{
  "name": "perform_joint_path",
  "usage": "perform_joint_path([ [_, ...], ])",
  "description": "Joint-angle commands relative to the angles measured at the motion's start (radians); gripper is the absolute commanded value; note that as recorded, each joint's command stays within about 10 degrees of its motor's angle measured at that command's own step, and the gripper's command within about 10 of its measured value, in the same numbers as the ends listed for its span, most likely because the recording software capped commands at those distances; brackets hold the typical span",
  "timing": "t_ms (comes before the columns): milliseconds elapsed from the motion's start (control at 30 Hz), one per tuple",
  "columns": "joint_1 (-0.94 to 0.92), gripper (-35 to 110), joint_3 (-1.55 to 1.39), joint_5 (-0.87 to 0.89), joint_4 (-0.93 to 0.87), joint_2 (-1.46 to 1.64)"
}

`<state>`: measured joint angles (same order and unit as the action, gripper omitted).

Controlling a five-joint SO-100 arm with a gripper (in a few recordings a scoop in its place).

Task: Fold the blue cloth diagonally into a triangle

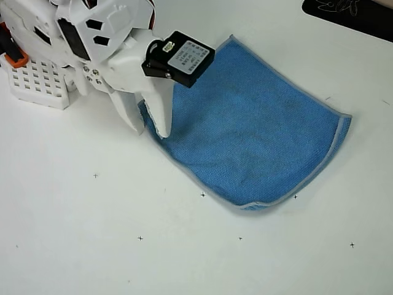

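Observation:
The blue cloth [252, 129] lies spread on the white table, one layer thick, with its pale stitched border showing along the far, right and near edges. Its near corner [249, 206] and right edge curl up slightly. My white gripper [151, 130] reaches down from the upper left over the cloth's left corner. It stands open, one finger [132, 117] on the bare table just left of the cloth and the other finger [161, 114] over the cloth. The border of that corner shows in the gap between them. The wrist camera box [181, 58] hides part of the cloth's far left edge.
The arm's white perforated base [37, 83] stands at the left edge, with an orange part [15, 55] beside it. A black object [350, 15] lies at the top right corner. Small cross marks [202, 195] dot the white table in front of the cloth.

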<state>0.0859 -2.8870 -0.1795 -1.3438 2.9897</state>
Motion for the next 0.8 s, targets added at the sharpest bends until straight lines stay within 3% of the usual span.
perform_joint_path([
  [0, 0.061, 25, 0.175, -0.04, 0.003, -0.173],
  [467, 0.235, 25, 0.552, -0.018, 0.164, -0.704],
  [633, 0.219, 25, 0.693, -0.057, 0.146, -0.807],
  [767, 0.186, 25, 0.803, -0.083, 0.029, -0.81],
])
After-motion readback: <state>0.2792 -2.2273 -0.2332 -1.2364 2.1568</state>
